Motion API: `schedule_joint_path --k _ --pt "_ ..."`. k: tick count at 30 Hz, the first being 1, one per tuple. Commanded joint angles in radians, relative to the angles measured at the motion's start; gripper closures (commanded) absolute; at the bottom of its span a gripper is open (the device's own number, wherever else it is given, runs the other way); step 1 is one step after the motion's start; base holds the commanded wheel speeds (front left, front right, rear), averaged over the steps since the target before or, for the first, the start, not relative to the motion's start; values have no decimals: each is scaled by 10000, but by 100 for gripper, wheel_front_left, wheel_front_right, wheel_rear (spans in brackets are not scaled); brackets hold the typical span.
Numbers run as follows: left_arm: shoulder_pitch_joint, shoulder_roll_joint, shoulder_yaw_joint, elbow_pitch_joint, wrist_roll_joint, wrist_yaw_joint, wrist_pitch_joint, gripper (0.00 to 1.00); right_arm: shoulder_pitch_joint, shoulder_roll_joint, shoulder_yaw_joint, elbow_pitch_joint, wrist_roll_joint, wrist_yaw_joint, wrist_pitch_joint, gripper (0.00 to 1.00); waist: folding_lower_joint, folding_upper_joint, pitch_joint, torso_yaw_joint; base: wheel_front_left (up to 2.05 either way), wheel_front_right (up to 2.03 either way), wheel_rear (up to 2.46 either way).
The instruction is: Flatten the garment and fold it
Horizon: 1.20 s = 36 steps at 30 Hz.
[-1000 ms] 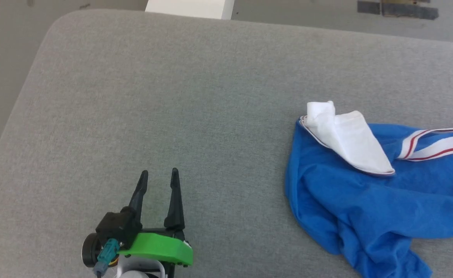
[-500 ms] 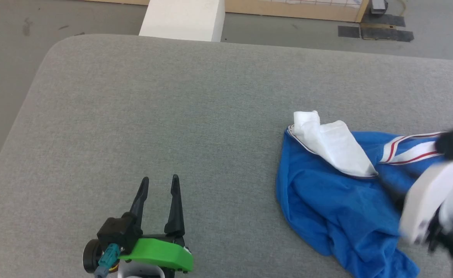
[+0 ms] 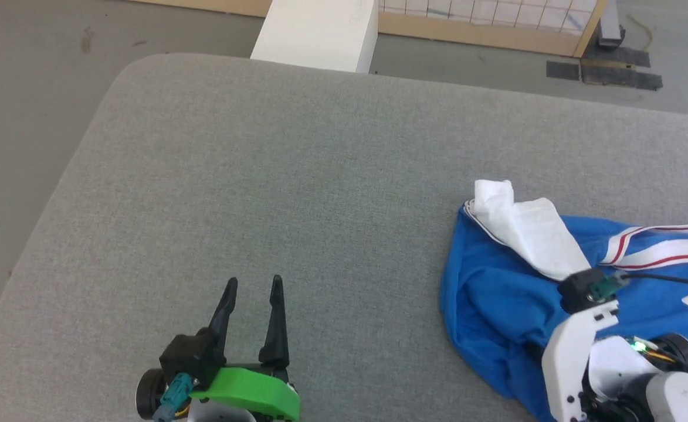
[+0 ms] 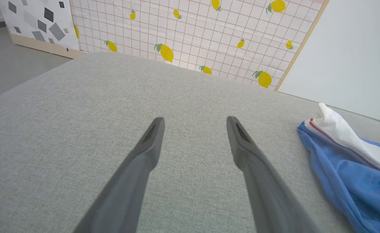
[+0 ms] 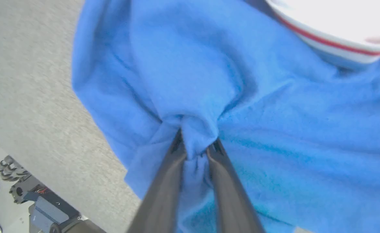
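While the garment point(image 3: 496, 293) lies bunched on the right side of the grey padded table point(image 3: 261, 176), its long axis runs across the head view and off the right edge. The white sleeve point(image 3: 525, 234) at its left end pokes toward the far side, and the striped neckband point(image 3: 660, 252) trails right. Right gripper point(image 5: 196, 146) is pinched tight on a tuft of the blue cloth, and left gripper point(image 3: 253, 281), well apart to the left, hovers over bare table with fingers spread wide.
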Motion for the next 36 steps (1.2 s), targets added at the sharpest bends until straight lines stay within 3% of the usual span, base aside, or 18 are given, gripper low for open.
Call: schedule_joint_path --k 1,7,12,15,16,17,22,26,30,31,36 --pt "74 -13 28 47 -19 -79 -49 0 -232 16 129 -120 175 -11 -82 100 0 0 -134 -126 0 0 0" --pt "226 -11 130 106 -47 -120 -49 0 -12 -231 290 -1324 887 -11 730 100 0 0 -420 -578 0 0 0" --pt "376 -14 118 133 -144 -146 -49 0 1717 -701 95 -2628 1567 -11 2597 100 0 0 -490 -832 0 0 0" --pt "413 -15 150 123 -174 -133 -49 0 2587 -556 -337 -3089 1745 -11 2992 97 0 0 -469 -934 0 0 0" --pt "420 -15 162 124 -184 -131 -49 0 2753 -448 -477 -3210 1690 -11 2873 61 0 0 -453 -974 0 0 0" --pt "422 -16 176 126 -188 -129 -49 0 2814 -341 -580 -3265 1606 -11 2679 0 0 0 -446 -1015 0 0 0" --pt "393 -16 242 104 -164 -118 -49 0 2470 670 -996 -3257 1393 -11 1004 0 0 0 -475 -1213 0 0 0" --pt "390 30 329 58 -122 -119 -49 0 1955 1453 -1358 -3375 1960 -11 58 0 0 0 -548 -1388 0 0 0" --pt "402 95 372 -10 -79 -134 -49 0 1302 1795 -2290 -3923 2085 -11 -1484 0 0 0 -584 -1494 0 0 0" --pt "417 138 406 -164 21 -122 -49 0 988 1863 -3021 -4155 1249 -11 -3764 0 0 0 -594 -1545 0 0 0" --pt "604 128 449 -447 137 -174 -49 0 1624 1963 -4014 -3519 24 -11 -7161 0 0 0 -608 -1564 0 0 0"
